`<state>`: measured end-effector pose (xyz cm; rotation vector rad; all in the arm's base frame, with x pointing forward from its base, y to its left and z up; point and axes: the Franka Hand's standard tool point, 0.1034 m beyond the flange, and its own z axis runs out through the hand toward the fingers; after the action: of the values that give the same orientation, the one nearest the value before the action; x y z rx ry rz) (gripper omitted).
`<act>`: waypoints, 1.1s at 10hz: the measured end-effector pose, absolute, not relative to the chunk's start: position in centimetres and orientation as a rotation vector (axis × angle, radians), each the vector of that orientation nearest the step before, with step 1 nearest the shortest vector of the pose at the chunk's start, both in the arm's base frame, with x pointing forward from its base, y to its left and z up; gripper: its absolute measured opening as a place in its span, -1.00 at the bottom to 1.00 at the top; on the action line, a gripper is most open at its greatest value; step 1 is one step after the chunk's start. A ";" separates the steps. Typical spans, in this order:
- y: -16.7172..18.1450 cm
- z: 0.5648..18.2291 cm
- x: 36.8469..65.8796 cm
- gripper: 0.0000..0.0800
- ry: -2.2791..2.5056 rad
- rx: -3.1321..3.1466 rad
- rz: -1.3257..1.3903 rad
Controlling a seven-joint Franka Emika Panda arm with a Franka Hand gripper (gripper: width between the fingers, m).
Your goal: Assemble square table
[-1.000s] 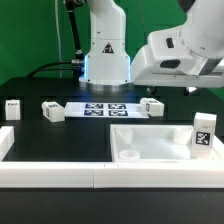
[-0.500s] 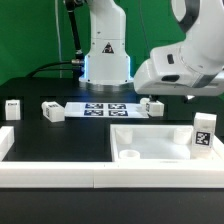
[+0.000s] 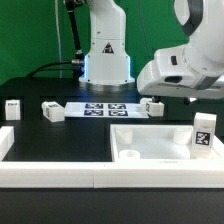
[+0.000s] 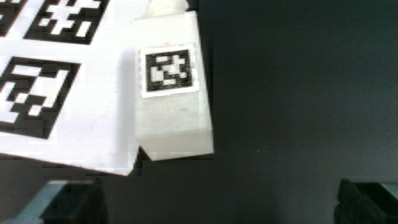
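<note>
The gripper [image 4: 222, 197] is held above a leg [image 4: 173, 100] lying just beside the marker board [image 4: 45, 90], jaws spread wide. Pickup is still ahead: descent and closure around the leg are needed.

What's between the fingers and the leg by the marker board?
Nothing visible. The wrist view shows the leg unobstructed beyond the open fingers; the marker board lies close beside it and might crowd one finger.

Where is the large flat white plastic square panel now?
The panel lies at the front of the exterior view's right, behind the long low white rail, with a tagged white leg upright on its right side.
</note>
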<state>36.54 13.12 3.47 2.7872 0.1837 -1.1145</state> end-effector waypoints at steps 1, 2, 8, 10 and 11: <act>13.0 3.3 36.1 0.62 0.203 2.796 -1.141; 12.4 2.4 34.4 0.62 0.190 2.803 -1.216; 10.8 0.8 31.0 0.62 0.151 2.756 -1.334; 10.7 0.8 31.0 -0.01 0.147 2.757 -1.335; 10.6 0.8 31.0 -0.01 0.145 2.758 -1.335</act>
<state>31.04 10.64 0.75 2.7577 0.1450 -1.3352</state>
